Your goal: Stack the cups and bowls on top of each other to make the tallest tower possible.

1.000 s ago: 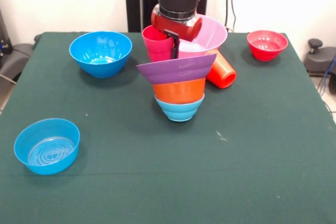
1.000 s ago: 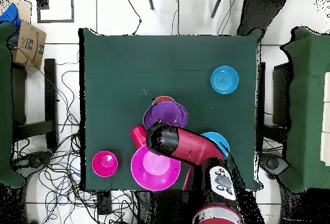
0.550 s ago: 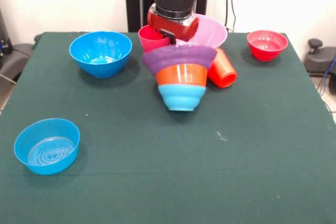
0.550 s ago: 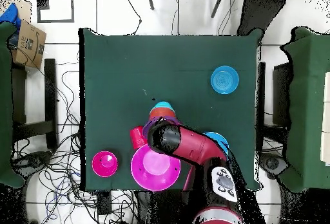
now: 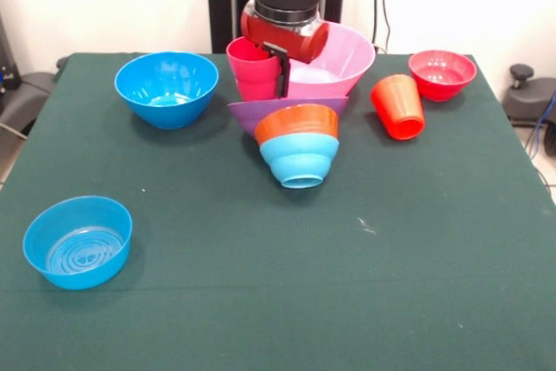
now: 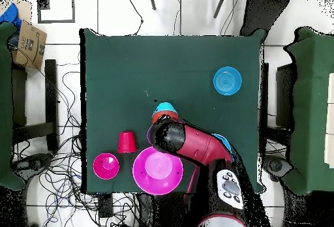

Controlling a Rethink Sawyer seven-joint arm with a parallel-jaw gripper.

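Orange bowl nested in the small light-blue bowl, both tipped over toward the near edge of the table so their bases face the front camera — the tower is lying on its side, near the middle of the cloth toward the far edge. Purple bowl sits behind the orange rim, tilted, wedged against the pair. Judgement: a leaning nest like this has no flat top, so it needs righting before anything else goes on.

Gripper hangs just behind and above the purple bowl, a dark finger pointing down between the pinkish-red cup and the large pink bowl. Whether it is pinching the purple rim or free — cannot tell; the wrist hides it from above.

Orange-red cup lies on its side, apart from the tower, near the small red bowl at the far corner. Deep blue bowl stands upright by the opposite far corner; small blue bowl sits alone toward a near corner, well apart from everything.
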